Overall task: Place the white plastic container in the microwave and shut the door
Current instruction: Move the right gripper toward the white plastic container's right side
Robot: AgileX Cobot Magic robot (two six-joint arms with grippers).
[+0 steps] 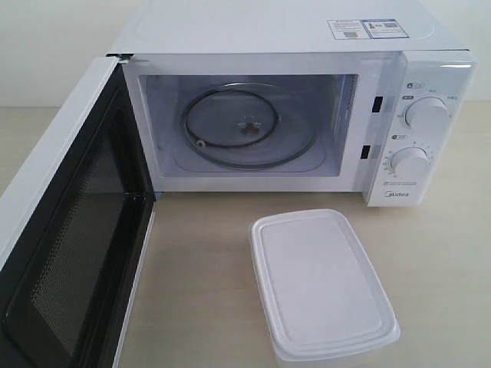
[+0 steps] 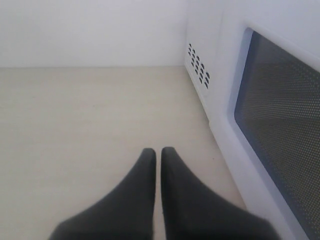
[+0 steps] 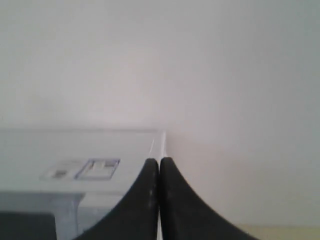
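Observation:
The white plastic container (image 1: 322, 282) sits lidded on the table in front of the microwave (image 1: 291, 115), toward the right. The door (image 1: 69, 230) hangs wide open to the left, showing the glass turntable (image 1: 249, 126) inside the bare cavity. Neither gripper appears in the exterior view. My left gripper (image 2: 158, 151) is shut with nothing in it, low over the table beside the door's outer face (image 2: 280, 125). My right gripper (image 3: 159, 161) is shut and holds nothing, raised level with the microwave's top (image 3: 75, 150), facing the wall.
Two round dials (image 1: 426, 115) sit on the microwave's right panel. Stickers (image 1: 364, 28) lie on its top. Vent holes (image 2: 198, 69) mark the microwave's side beyond the door. A pale wall stands behind the wooden table (image 1: 199, 268).

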